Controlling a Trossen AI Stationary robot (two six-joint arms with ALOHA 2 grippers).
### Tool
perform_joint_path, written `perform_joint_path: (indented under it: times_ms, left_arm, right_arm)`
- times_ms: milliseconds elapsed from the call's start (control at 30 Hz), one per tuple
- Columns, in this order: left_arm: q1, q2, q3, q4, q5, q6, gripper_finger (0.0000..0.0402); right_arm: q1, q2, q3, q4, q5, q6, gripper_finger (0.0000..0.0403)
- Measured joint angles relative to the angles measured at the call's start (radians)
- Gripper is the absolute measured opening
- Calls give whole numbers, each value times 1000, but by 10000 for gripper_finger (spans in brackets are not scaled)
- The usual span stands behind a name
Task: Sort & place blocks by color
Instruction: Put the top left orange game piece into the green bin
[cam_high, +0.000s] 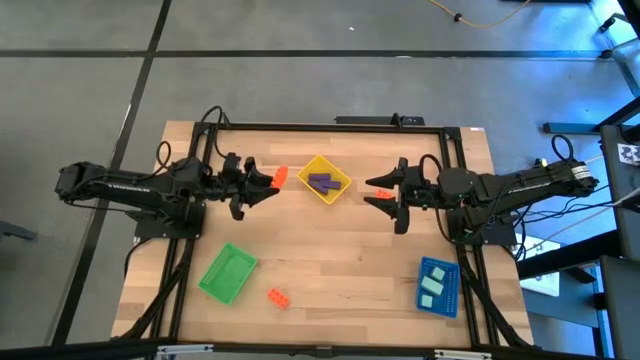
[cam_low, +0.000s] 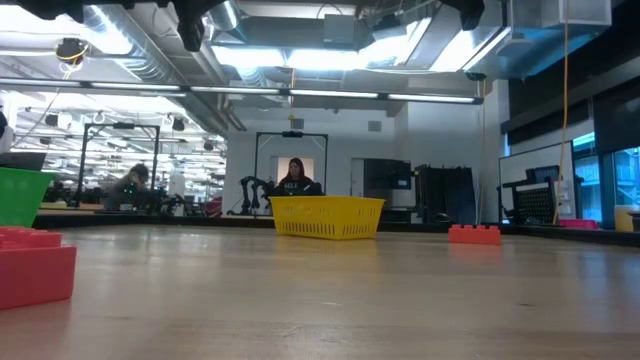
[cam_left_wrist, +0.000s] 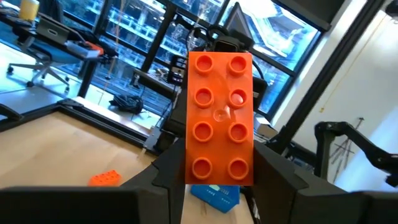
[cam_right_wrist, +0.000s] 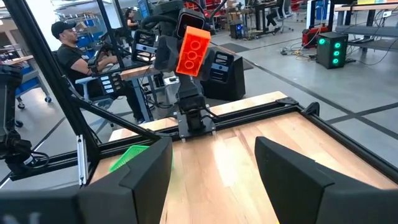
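Blocks sit sorted in part: purple elongated ones (cam_high: 321, 182) in the yellow mesh tray (cam_high: 341, 172), mint ones (cam_high: 433, 283) in the blue tray (cam_high: 447, 299). Left gripper (cam_left_wrist: 214, 177) pinches an orange-red 8-stud brick (cam_left_wrist: 219, 118) aloft, fingers closed on its sides. Right gripper (cam_right_wrist: 213, 167) hovers empty, jaws parted. 2 more orange bricks lie on the wood table (cam_high: 340, 260): 1 (cam_high: 278, 296) near the green tray (cam_high: 228, 273), 1 (cam_high: 383, 193) beside the right gripper.

Bright overhead lighting, blurred foreground, window glare
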Motion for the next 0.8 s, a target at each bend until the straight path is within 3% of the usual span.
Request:
perform_joint_path:
  times_ms: [567, 667, 800]
  left_arm:
    - [0, 0, 4, -23, 137, 11, 130]
    - [-13, 20, 71, -200, 168, 11, 130]
    - [-101, 86, 256, -533, 151, 49, 130]
  right_arm:
    - [0, 0, 0, -1, 46, 27, 233]
    - [0, 0, 0, -8, 46, 21, 233]
    - [0, 0, 0, -18, 70, -10, 233]
